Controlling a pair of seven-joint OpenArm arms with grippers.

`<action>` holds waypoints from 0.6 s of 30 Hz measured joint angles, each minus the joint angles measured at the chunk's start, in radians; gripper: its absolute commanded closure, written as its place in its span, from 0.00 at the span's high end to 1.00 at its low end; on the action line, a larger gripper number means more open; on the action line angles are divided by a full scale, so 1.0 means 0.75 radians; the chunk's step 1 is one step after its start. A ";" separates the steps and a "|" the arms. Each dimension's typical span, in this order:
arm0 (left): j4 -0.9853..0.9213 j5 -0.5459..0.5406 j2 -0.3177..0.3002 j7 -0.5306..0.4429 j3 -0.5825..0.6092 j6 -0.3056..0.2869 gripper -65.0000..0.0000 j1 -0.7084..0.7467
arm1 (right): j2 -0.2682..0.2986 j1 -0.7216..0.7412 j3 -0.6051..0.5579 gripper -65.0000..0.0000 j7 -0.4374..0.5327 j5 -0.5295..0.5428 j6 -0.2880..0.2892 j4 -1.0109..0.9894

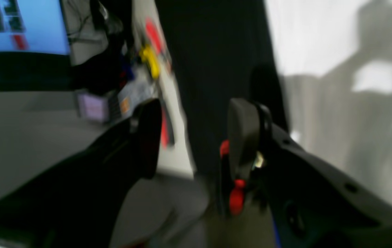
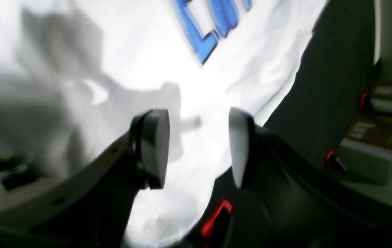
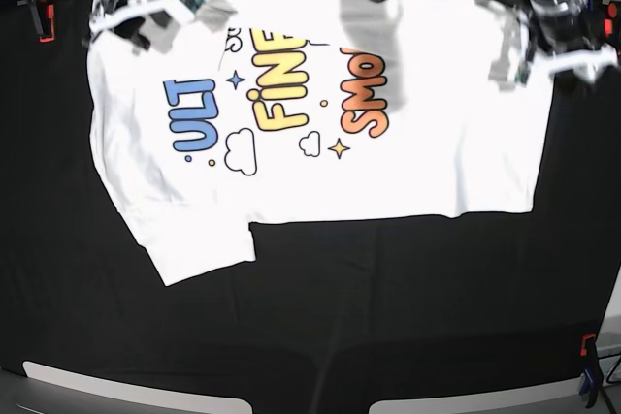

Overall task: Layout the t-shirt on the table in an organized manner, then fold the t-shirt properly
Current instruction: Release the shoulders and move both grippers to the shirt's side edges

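both arms moving, up at 12 o'clock, left gripper (image 1: 194, 137) and right gripper (image 2: 199, 148) gaping, nothing held, t-shirt (image 3: 320, 123) print-up on table (image 3: 388, 317), long axis 9-to-3, collar end at 9

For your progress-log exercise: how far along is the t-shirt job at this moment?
Done: the white cotton t-shirt printed with blue, yellow and orange words lies spread print-up on the matte black cloth table, largely flat. In hand: nothing; the left tool and right tool are both open and empty, near the shirt's far edge. Left: the far side is already folded over part of the print, so the rest of the folding.
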 measured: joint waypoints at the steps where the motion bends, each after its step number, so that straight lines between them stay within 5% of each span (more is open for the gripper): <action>1: 0.017 -0.082 0.002 -0.035 -0.026 -0.012 0.44 -0.043 | -0.014 0.043 0.001 0.42 0.000 0.010 -0.001 0.000; 6: 0.005 -0.533 0.016 -0.247 -0.211 -0.071 0.44 -0.271 | -0.103 0.225 0.082 0.42 0.001 0.148 0.004 -0.024; 10: -0.098 -0.888 0.069 -0.408 -0.358 -0.208 0.44 -0.422 | -0.187 0.322 0.214 0.42 0.005 0.250 0.026 -0.076; 18: -0.748 -1.513 0.150 -0.385 -0.563 -0.489 0.44 -0.798 | -0.289 0.412 0.400 0.42 0.034 0.445 0.140 -0.167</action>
